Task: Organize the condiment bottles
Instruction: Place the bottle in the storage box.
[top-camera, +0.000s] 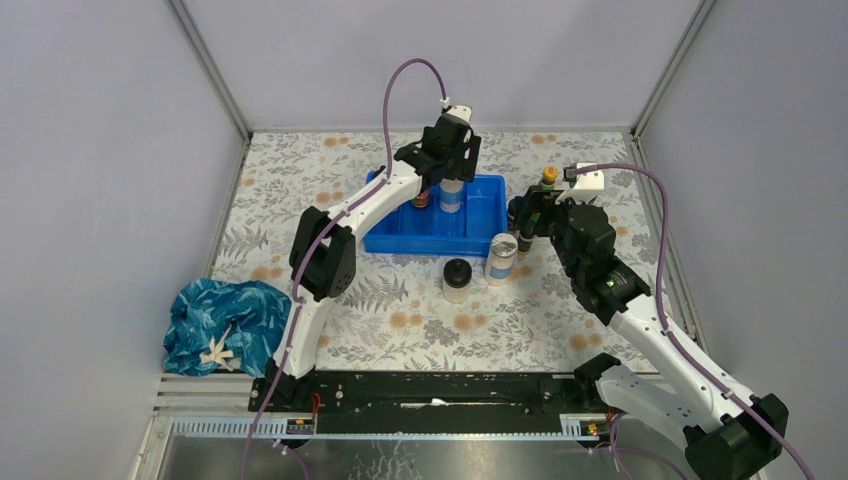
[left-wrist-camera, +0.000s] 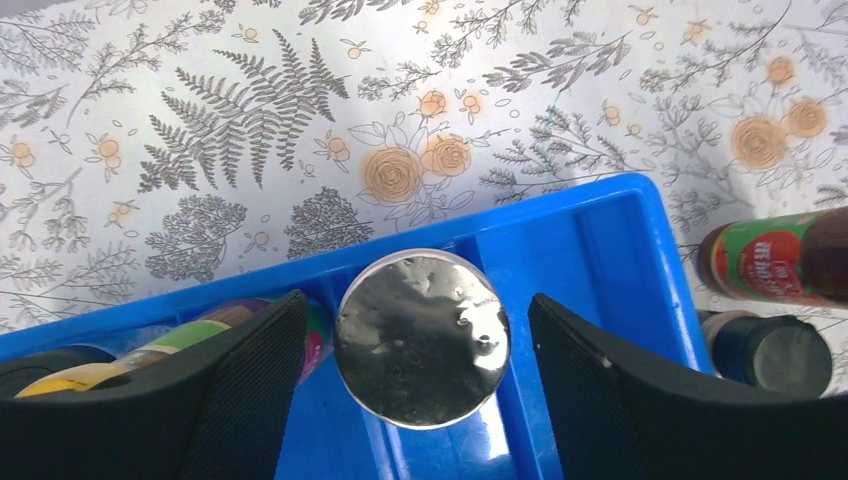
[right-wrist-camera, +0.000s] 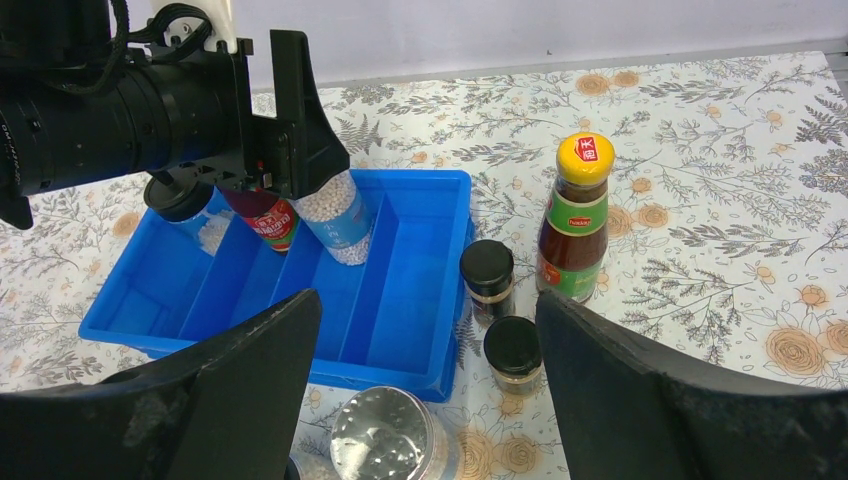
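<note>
left gripper (left-wrist-camera: 415, 312): jaws parted, set either side of silver-lidded jar (right-wrist-camera: 338, 215)
silver-lidded jar: tilted inside blue tray (right-wrist-camera: 410, 180)
right gripper (right-wrist-camera: 428, 300): held open, nothing gripped
yellow-capped sauce bottle (right-wrist-camera: 572, 215): stood upright beside tray

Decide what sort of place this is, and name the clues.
Probably a robot test cell in a lab, not a kitchen: plain grey walls box in a floral-covered table, and the left arm and right arm are bolted at its near edge.

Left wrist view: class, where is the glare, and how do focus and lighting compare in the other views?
Left wrist view: glare on the silver lid. Right wrist view: own fingers soft, yellow-capped bottle sharp. Top view: even light, faint shadows.
</note>
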